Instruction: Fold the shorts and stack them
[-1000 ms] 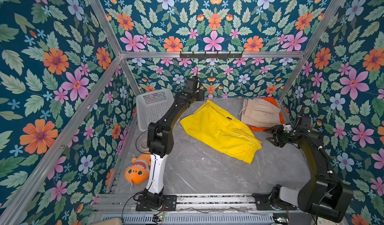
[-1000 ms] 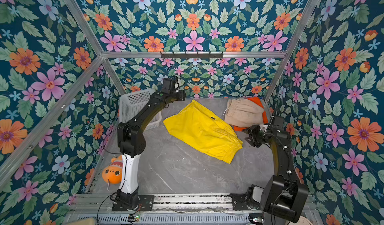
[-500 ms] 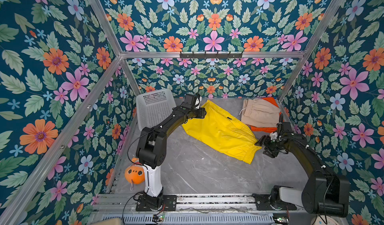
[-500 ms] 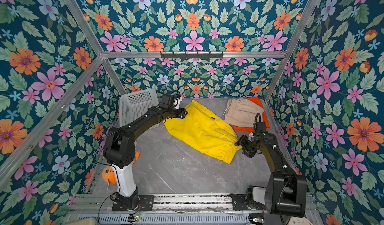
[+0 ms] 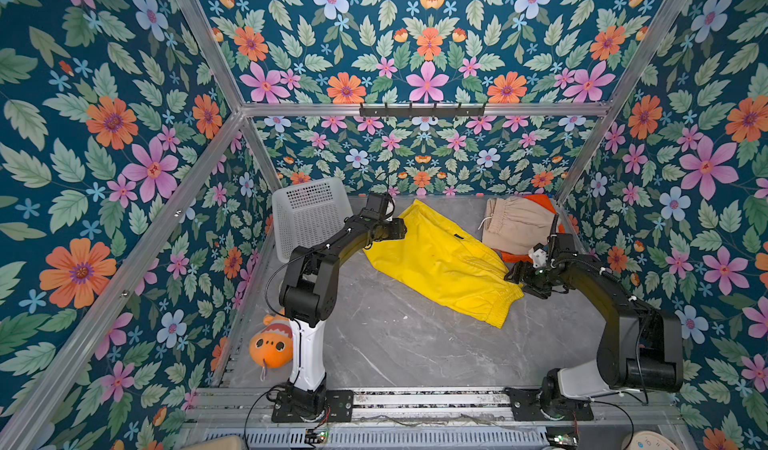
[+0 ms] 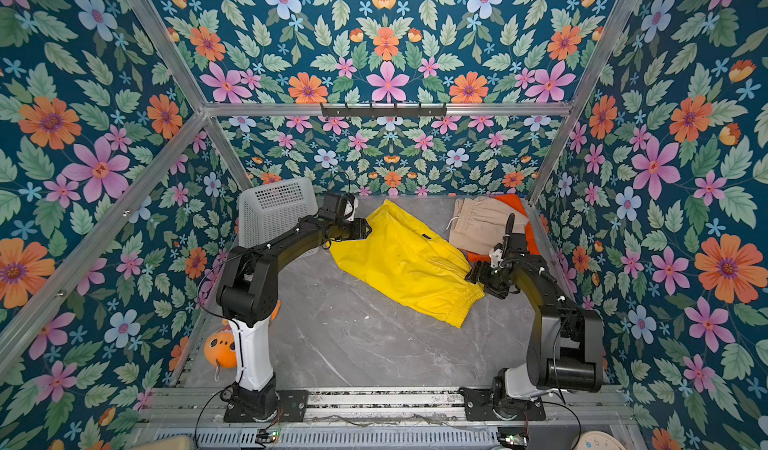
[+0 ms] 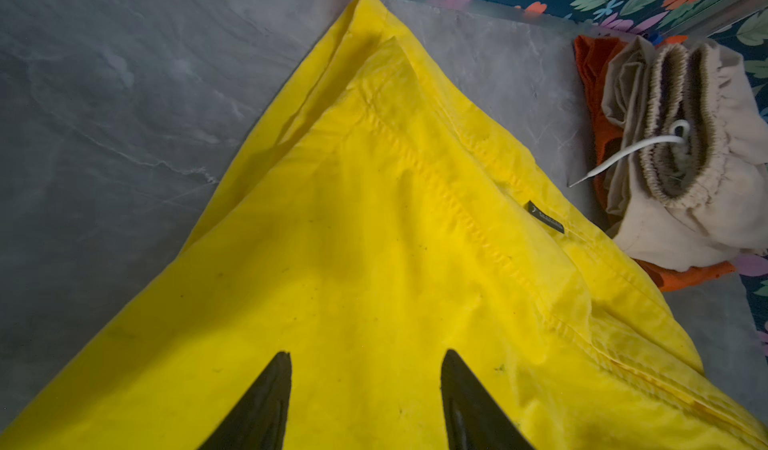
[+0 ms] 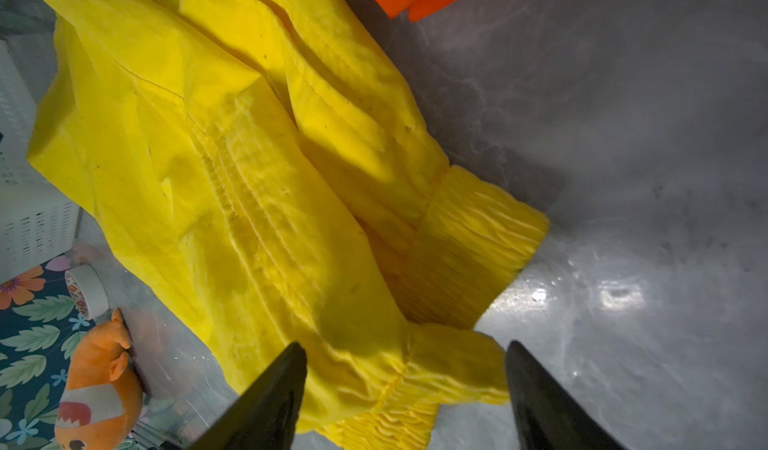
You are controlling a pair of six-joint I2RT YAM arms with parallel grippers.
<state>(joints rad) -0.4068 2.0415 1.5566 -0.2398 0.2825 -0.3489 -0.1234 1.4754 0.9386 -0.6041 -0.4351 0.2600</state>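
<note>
Lowered to the yellow shorts [image 5: 436, 261] since a second ago, the left tool [image 7: 365, 351] is held partly open. The right tool [image 8: 405, 343] is spread wide astride the waistband; nothing is gripped.

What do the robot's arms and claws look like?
Both are chunky jointed tubes, mostly glossy black, each with a pale lower segment near its base. Thin black cables loop off the left arm and the right arm. The left claw and right claw each end in two pointed black fingers.

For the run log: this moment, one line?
yellow shorts: laid flat | left gripper: open over leg end | right gripper: open at waistband | beige shorts: folded atop orange shorts
</note>
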